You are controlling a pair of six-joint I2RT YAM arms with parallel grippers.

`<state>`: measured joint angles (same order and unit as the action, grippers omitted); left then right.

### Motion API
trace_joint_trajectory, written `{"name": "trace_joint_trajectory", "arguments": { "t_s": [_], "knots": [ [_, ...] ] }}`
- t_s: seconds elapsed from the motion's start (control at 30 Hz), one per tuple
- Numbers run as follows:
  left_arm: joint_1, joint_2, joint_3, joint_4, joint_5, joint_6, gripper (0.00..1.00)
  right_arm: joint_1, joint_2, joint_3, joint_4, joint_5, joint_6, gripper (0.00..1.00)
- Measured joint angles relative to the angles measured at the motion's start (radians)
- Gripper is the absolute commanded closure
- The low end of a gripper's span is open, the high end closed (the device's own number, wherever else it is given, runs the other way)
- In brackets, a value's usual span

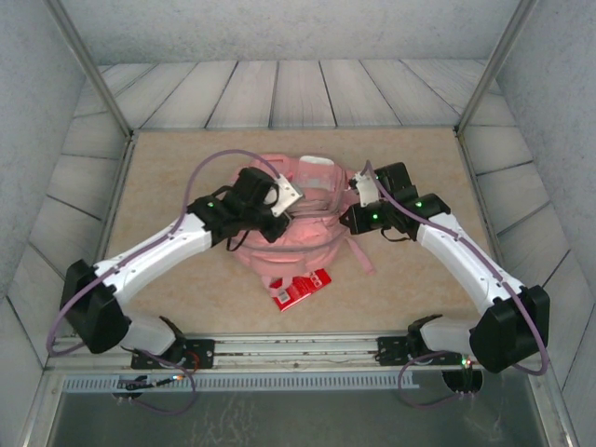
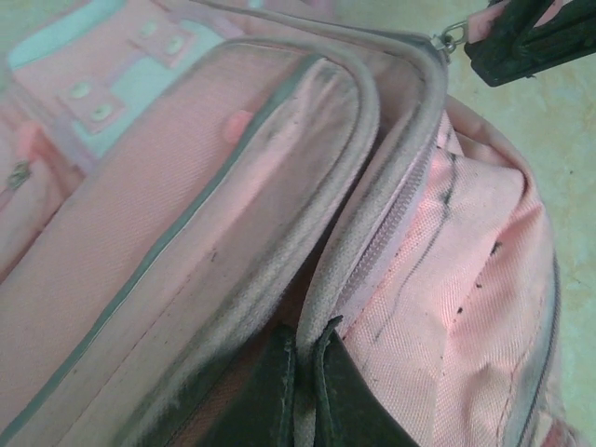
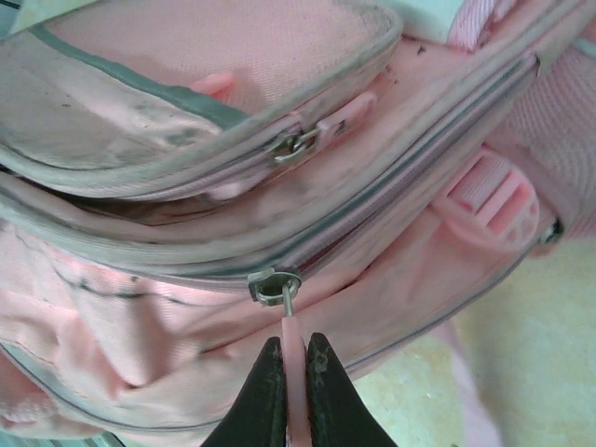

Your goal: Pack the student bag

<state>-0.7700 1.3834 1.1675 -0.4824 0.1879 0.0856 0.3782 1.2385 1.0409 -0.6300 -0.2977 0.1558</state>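
The table [image 1: 158, 168] is spreading out under the bag [image 1: 298, 247], its bare tan top showing on every side of the bag; the bag is lying slumped and pink, zips and grey piping facing up; the left arm [image 1: 149, 251] is reaching onto the bag from its left, and the right arm [image 1: 466, 261] is reaching onto it from its right; a red packet [image 1: 300, 289] is lying against the bag's near edge, touching it; the left gripper [image 2: 305, 331] is gripping the bag near its middle, its fingers [image 2: 349, 400] closed tight with a grey-piped rim of the bag [image 2: 140, 214] pinched between them; the right gripper [image 3: 291, 345] is sitting at the bag's right side, its fingers [image 3: 261, 400] drawn almost together and clamping the pink pull [image 3: 294, 328] of a zip on the bag [image 3: 186, 74]; a pink buckle [image 3: 489, 200] is resting on the bag just right of that pull.
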Motion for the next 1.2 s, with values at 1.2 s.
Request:
{"name": "trace_joint_trajectory", "arguments": {
  "t_s": [1.2],
  "knots": [
    [0.42,0.061,-0.114,0.04,0.348,-0.072,0.63,0.043,0.066,0.0,0.068,-0.127,-0.002,1.0]
  ]
}}
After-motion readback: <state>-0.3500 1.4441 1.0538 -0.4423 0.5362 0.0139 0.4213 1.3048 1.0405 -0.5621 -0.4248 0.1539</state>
